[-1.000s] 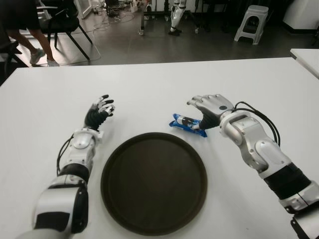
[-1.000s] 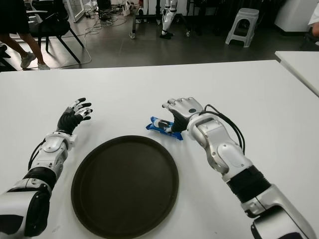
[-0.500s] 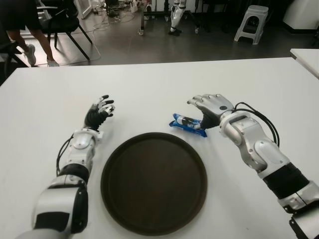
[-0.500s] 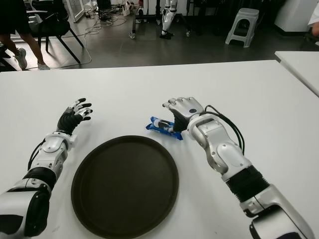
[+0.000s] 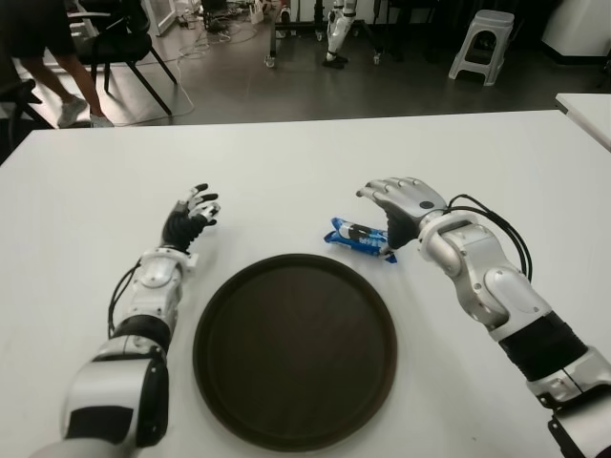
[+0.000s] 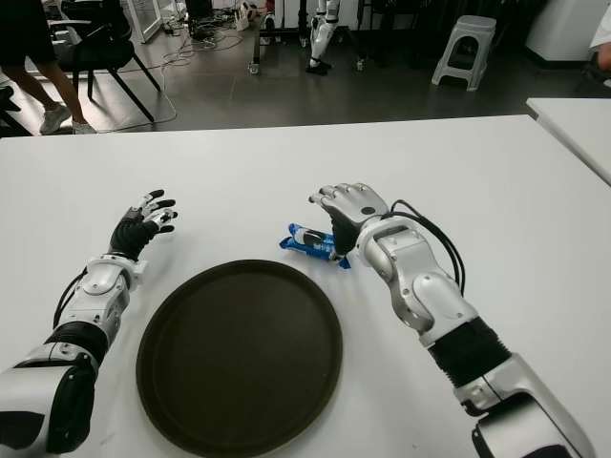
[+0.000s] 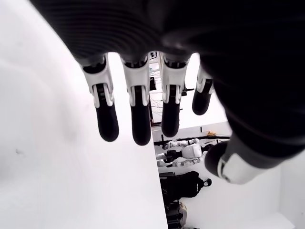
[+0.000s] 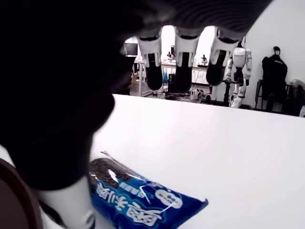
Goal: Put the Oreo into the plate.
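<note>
A blue Oreo packet [image 5: 356,238] lies flat on the white table [image 5: 286,162], just beyond the far right rim of the dark round plate [image 5: 295,348]. My right hand [image 5: 396,205] hovers over the packet's right end with its fingers spread, holding nothing; the wrist view shows the Oreo packet [image 8: 143,195] below the open fingers [image 8: 153,67]. My left hand [image 5: 196,212] shows to the left of the plate's far side, fingers [image 7: 138,114] spread and holding nothing.
Beyond the table's far edge are a black chair [image 5: 119,43], a white stool [image 5: 477,43] and a person's legs [image 5: 57,81]. Another white table corner [image 5: 587,110] shows at the far right.
My right hand has shifted slightly left over the packet's right end. The packet, the plate and the left hand have not moved.
</note>
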`<state>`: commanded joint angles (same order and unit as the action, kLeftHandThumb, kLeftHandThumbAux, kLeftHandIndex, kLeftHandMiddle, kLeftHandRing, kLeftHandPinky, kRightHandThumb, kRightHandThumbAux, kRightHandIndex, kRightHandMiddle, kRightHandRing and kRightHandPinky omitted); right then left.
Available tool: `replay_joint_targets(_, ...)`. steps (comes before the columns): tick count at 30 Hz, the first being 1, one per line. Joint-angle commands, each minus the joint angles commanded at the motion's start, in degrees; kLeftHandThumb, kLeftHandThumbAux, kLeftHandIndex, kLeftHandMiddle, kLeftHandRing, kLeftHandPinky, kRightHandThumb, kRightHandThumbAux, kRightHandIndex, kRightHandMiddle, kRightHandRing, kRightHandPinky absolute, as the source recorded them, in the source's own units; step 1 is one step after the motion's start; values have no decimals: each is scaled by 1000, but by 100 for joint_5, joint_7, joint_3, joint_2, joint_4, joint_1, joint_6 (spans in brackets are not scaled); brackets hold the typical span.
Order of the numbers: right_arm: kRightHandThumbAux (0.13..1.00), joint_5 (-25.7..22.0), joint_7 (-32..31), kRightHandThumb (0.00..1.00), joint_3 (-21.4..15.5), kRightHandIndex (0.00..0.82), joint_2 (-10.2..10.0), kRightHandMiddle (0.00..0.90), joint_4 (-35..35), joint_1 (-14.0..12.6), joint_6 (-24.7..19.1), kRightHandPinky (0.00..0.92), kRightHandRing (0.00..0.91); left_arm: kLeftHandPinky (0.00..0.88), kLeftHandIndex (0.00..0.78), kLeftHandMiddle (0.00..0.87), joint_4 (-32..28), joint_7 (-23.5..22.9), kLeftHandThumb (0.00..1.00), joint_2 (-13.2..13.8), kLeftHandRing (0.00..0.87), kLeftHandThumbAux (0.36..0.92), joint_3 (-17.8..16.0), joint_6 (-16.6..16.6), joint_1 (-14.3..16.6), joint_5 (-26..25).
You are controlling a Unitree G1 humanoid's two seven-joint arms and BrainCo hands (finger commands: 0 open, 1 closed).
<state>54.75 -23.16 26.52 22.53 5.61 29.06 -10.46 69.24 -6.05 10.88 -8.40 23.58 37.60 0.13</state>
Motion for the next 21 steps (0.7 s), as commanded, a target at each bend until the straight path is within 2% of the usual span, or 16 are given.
replay_joint_targets(12,827,-70,-127,0,-44,53,-66,66,-132,-30,-204,64,66,245,123,213,-12,7,88,3,218,607,9,43,-16,12)
replay_joint_targets(16,828,-127,-66,0,-28,53,-115,60,174,102,-179,54,58,249,127,218,17,47,90,7,223,603,17,38,-2,34)
replay_joint_targets(21,831,-163,-120,0,-32,42,-118,43,257,135,-200,42,37,266,134,229,41,63,111,-2,235,605,-7,29,7,16)
